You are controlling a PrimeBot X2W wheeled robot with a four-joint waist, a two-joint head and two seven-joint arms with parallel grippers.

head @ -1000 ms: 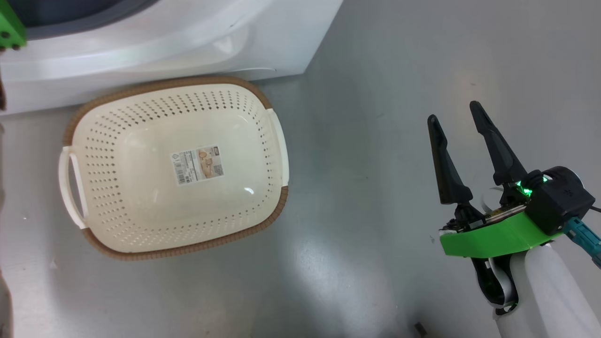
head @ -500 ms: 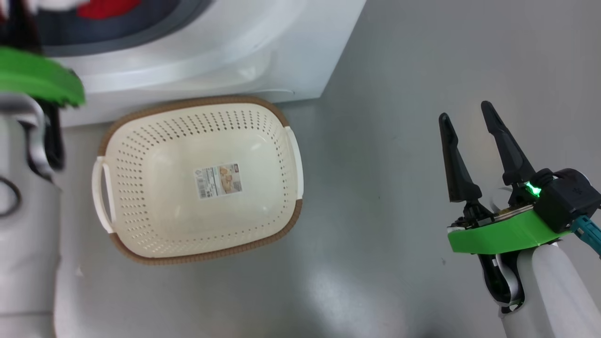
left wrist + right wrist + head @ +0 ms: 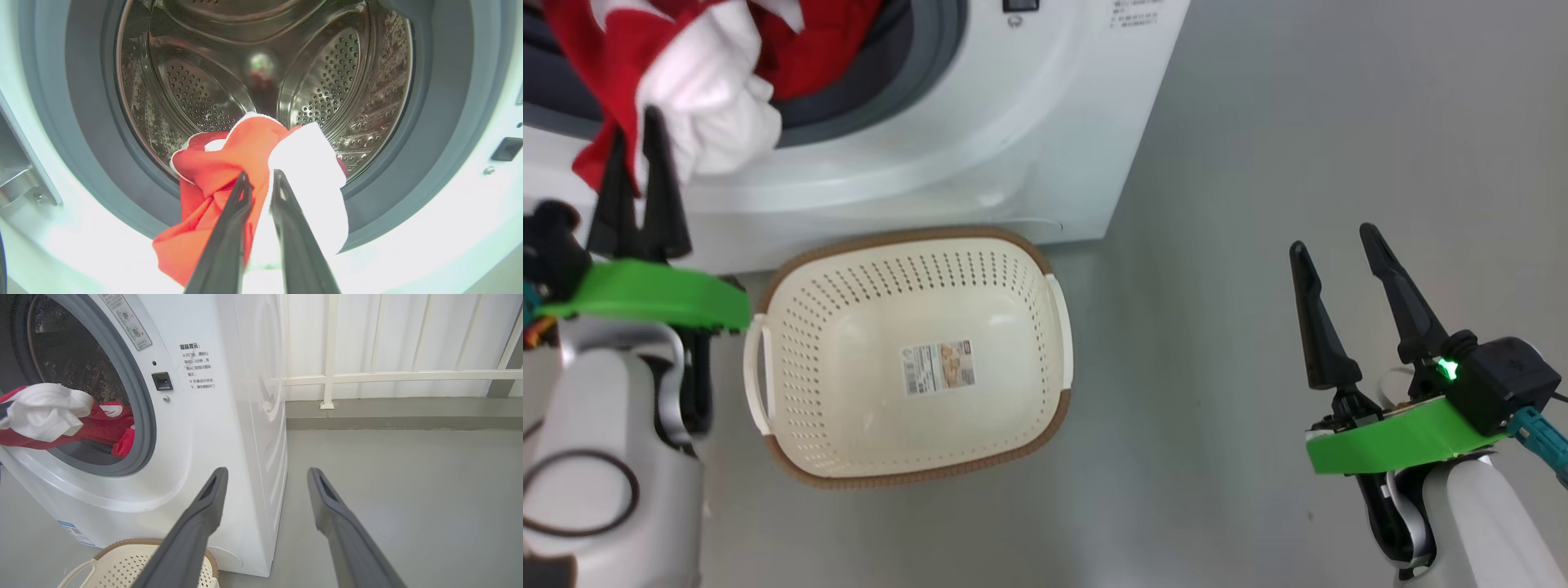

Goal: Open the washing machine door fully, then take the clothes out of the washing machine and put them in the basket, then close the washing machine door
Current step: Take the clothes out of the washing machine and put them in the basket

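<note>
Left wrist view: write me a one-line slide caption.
Left claw shut on red-and-white clothes at the mouth of the washing machine's steel drum.

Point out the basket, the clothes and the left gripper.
basket (image 3: 866,400), head view, bare inner floor
clothes (image 3: 245,147), left wrist view, red fold
left gripper (image 3: 261,175), left wrist view, between its fingertips

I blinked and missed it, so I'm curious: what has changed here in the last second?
The left gripper has pulled back from the washing machine, shut on the red and white clothes, dragging them partway out of the opening. The head camera also moved, shifting the whole picture. Unchanged: the basket sits empty on the floor; the right gripper waits open, holding nothing.
</note>
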